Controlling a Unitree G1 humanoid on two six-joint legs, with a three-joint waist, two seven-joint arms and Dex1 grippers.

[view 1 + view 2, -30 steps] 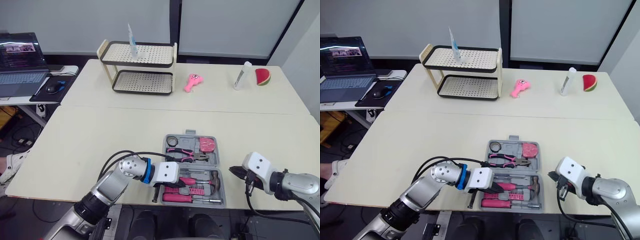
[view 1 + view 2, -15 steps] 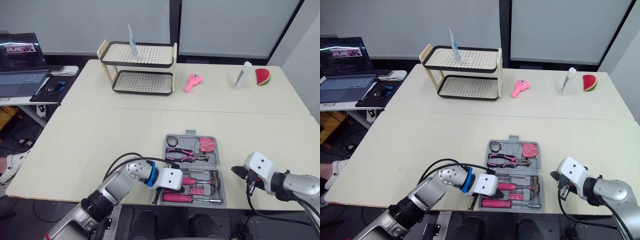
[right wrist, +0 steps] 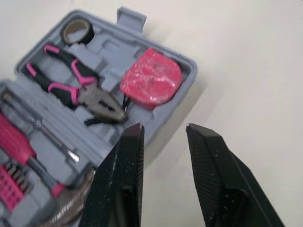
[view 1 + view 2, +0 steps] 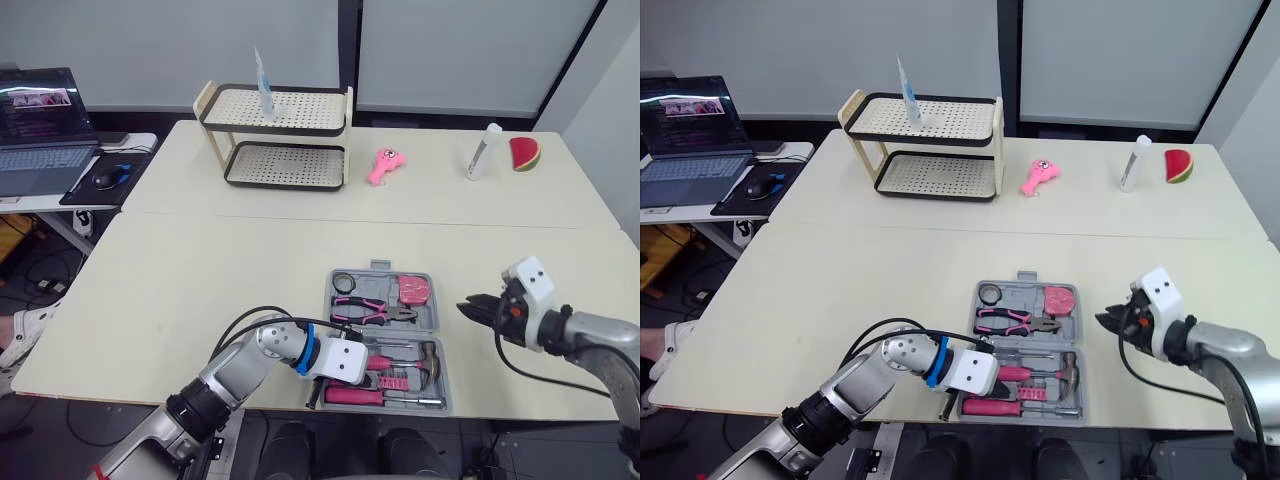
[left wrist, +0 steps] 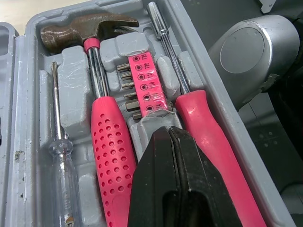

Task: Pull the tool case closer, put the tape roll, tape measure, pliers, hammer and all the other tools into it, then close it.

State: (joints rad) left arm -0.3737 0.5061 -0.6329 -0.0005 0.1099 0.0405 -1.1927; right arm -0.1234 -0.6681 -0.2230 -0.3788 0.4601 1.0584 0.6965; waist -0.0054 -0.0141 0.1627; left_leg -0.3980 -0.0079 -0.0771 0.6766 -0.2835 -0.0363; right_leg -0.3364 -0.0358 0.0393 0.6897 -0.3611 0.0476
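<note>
At the table's [image 4: 200, 290] near edge, the left gripper [image 5: 166, 131] hovers low over the near half of the open tool case [image 4: 379, 267]. Its two black fingers are pressed together, and their tips sit just above the pink bit holder [image 5: 144, 80]. That holder lies between the hammer [image 5: 106, 137] and a pink-handled screwdriver [image 5: 208, 137], with a thin clear-handled screwdriver [image 5: 61, 161] beside the hammer. All four look seated in their moulded slots. The far half of the case holds the pliers [image 3: 75, 90], the tape measure [image 3: 150, 78] and the tape roll [image 3: 78, 32], each in its own recess. The right gripper [image 3: 164, 128] is raised just beside the case's right side near the tape measure, fingers apart and empty, pointing toward the case. No loose tools lie on the table around the case, so the packing appears done and closing the case seems to be the step in hand. That likely calls for the left gripper to lift out of the near half. One half then has to be caught by its rim and swung over the hinge onto the other, and pressed until the latch on the far edge meets. At the table's far side, well apart from the case, stand a two-shelf rack [image 4: 280, 135], a pink toy [image 4: 385, 165], a white bottle [image 4: 484, 150] and a watermelon slice [image 4: 525, 153].
</note>
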